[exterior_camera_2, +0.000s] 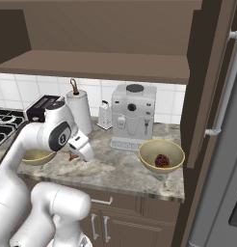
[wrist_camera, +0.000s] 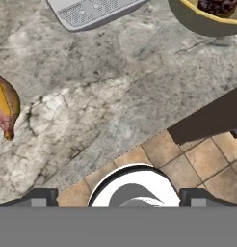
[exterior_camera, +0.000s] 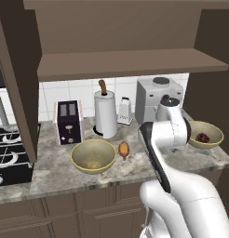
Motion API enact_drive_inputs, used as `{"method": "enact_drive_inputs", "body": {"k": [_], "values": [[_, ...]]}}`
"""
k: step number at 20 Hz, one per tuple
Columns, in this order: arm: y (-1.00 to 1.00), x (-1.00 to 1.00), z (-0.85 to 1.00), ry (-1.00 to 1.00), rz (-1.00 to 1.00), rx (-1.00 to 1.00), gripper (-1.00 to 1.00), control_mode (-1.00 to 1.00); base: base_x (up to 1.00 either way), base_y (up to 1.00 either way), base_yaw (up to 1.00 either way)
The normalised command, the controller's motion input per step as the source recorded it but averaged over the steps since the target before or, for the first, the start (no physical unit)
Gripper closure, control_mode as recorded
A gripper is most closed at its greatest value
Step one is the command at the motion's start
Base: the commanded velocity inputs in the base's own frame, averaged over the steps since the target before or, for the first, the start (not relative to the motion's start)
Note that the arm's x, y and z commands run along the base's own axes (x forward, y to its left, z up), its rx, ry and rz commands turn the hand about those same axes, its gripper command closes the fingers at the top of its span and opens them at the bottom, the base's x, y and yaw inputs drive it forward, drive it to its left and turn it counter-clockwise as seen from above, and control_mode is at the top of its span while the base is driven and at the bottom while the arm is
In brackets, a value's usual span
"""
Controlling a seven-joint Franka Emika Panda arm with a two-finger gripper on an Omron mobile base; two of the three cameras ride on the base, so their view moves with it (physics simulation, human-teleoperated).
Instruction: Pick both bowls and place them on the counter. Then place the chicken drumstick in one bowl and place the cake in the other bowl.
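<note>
Both bowls sit on the counter [exterior_camera: 51,167]: the empty one [exterior_camera: 93,155] left of the coffee machine [exterior_camera: 156,95], just in front of the toaster [exterior_camera: 69,122], the other [exterior_camera: 205,135] to the machine's front right with the cake [exterior_camera: 202,137] inside. The gripper [wrist_camera: 118,195] hangs over the counter edge in front of the machine, jaws wide apart and holding nothing. The drumstick [exterior_camera: 124,149] lies on the stone just right of the empty bowl.

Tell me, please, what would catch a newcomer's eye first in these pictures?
Most striking are the two wide olive bowls on the marbled counter: the left bowl, empty, sits in front of the toaster, and the right bowl, near the coffee machine, already holds the dark red cake. The orange-brown chicken drumstick lies on the stone beside the empty bowl, while the open gripper hangs over the counter's front edge.
</note>
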Motion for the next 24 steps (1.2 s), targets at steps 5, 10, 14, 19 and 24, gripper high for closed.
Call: {"method": "enact_drive_inputs", "body": {"k": [5, 10, 14, 19, 24], "values": [[0.63, 0.18, 0.00, 0.09, 0.03, 0.00, -1.00, -1.00, 0.00, 0.00, 0.00], [0.14, 0.24, -0.01, 0.04, 0.11, 0.01, -1.00, -1.00, 0.00, 0.00, 0.00], [0.02, 0.13, -0.10, 0.03, 0.12, 0.01, -1.00, -1.00, 0.00, 0.00, 0.00], [0.04, 0.28, -0.16, 0.05, 0.11, 0.01, -1.00, -1.00, 0.00, 0.00, 0.00], [0.16, 0.37, -0.19, 0.03, 0.06, 0.01, -1.00, -1.00, 0.00, 0.00, 0.00]]}}
